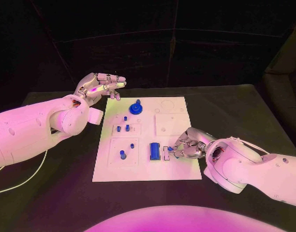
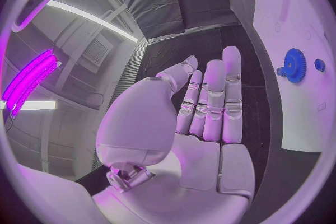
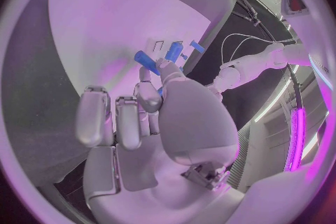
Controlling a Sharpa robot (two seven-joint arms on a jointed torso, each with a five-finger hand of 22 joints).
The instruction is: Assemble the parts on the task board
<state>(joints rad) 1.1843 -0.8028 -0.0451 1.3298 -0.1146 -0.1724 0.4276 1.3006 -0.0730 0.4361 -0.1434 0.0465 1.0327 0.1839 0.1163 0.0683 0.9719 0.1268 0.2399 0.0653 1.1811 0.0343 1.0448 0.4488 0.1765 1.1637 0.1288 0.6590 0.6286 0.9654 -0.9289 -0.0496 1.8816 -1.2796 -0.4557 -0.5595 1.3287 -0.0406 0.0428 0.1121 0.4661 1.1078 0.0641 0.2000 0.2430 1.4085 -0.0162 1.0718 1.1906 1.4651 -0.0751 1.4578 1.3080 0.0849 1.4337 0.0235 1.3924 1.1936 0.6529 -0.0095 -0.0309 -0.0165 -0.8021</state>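
On the white board point(image 1: 148, 140), the right hand point(image 1: 187, 144) pinches a small blue part point(image 1: 170, 149) beside the blue cylinder point(image 1: 154, 151); its wrist view shows the grip. The left hand point(image 1: 100, 86) hovers empty, its fingers straight in its wrist view, near the blue gear point(image 2: 294, 65) at the far left.

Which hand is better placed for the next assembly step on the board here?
Right, probably. The right hand is over the task board, pinching a small blue part beside the blue cylinder. The left hand hovers off the far-left corner, holding nothing.
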